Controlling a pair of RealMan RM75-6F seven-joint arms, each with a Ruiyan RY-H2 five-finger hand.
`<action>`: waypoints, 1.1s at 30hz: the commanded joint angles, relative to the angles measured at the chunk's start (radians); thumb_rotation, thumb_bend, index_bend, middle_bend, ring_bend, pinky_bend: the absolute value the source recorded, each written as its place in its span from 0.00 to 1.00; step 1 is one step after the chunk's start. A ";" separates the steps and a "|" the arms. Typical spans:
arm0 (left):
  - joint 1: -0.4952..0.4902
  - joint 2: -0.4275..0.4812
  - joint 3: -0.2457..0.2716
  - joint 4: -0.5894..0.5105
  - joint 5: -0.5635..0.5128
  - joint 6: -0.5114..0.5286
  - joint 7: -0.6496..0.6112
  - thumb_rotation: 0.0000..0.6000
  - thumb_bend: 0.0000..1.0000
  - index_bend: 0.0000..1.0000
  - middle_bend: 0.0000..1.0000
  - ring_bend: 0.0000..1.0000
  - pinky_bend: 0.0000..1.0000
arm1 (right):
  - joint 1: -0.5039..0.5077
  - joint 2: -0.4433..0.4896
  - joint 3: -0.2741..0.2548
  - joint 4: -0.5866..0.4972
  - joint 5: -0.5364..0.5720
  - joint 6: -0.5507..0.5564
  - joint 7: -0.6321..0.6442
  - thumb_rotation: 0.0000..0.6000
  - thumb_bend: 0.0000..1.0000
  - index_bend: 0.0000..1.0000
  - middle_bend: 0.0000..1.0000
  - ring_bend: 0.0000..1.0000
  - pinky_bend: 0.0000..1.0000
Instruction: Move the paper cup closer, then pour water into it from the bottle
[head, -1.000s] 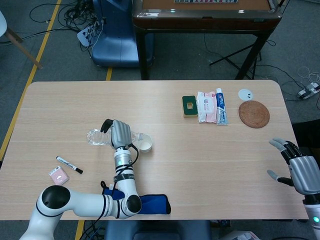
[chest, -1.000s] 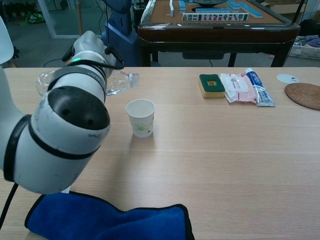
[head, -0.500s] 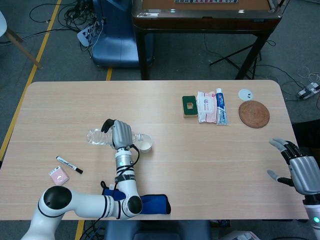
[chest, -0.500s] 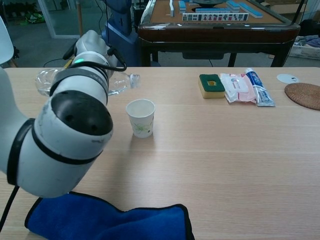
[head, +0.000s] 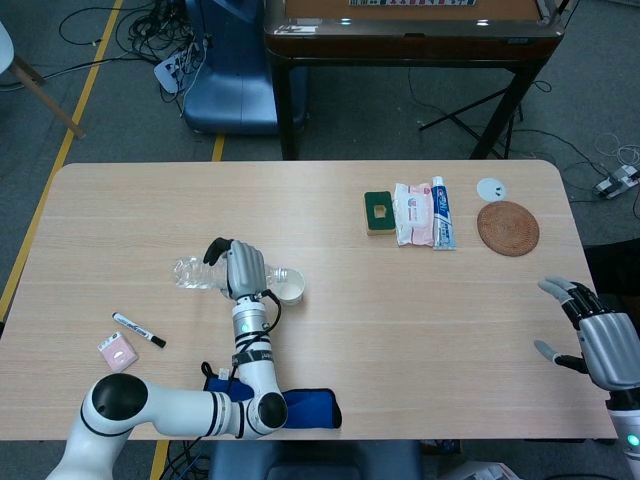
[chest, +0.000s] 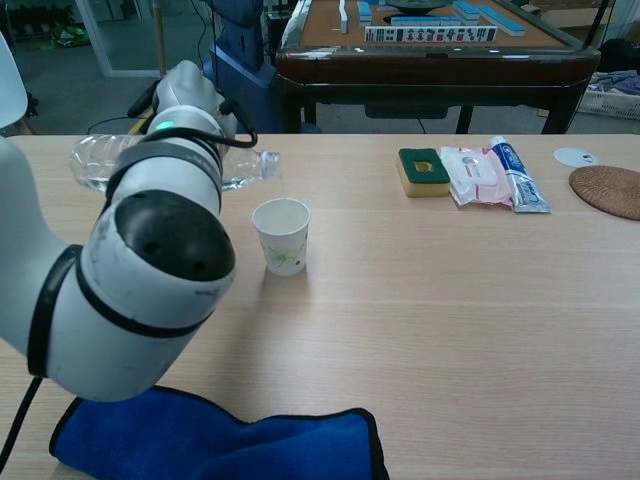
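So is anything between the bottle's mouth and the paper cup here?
Yes, water. The left robot hand holds the water bottle tipped sideways, its mouth above and just behind the paper cup, with a thin stream of water between them.

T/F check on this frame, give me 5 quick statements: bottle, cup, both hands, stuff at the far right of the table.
1. The left hand holds the bottle tipped on its side, neck toward the paper cup. True.
2. The paper cup lies on its side. False: it stands upright on the table, mouth up.
3. The right hand holds the toothpaste tube. False: it holds nothing, fingers apart, near the table's right edge; the toothpaste tube lies by the wipes pack.
4. A green sponge sits left of the wipes pack. True.
5. The blue cloth covers the woven coaster. False: the cloth lies at the near edge; the woven coaster is bare at the far right.
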 joint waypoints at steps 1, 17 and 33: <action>0.003 -0.001 -0.001 0.003 0.000 0.000 0.002 1.00 0.06 0.68 0.66 0.56 0.55 | 0.000 0.000 0.000 0.001 -0.001 0.001 0.001 1.00 0.04 0.20 0.20 0.19 0.46; 0.011 -0.003 -0.007 0.011 0.009 -0.003 0.020 1.00 0.06 0.69 0.67 0.56 0.55 | 0.002 -0.002 -0.001 0.001 0.001 -0.006 -0.001 1.00 0.04 0.20 0.20 0.19 0.46; 0.020 -0.012 -0.006 0.032 0.016 -0.009 0.034 1.00 0.06 0.69 0.67 0.56 0.55 | 0.002 -0.002 -0.002 0.002 0.001 -0.007 -0.002 1.00 0.04 0.20 0.20 0.19 0.46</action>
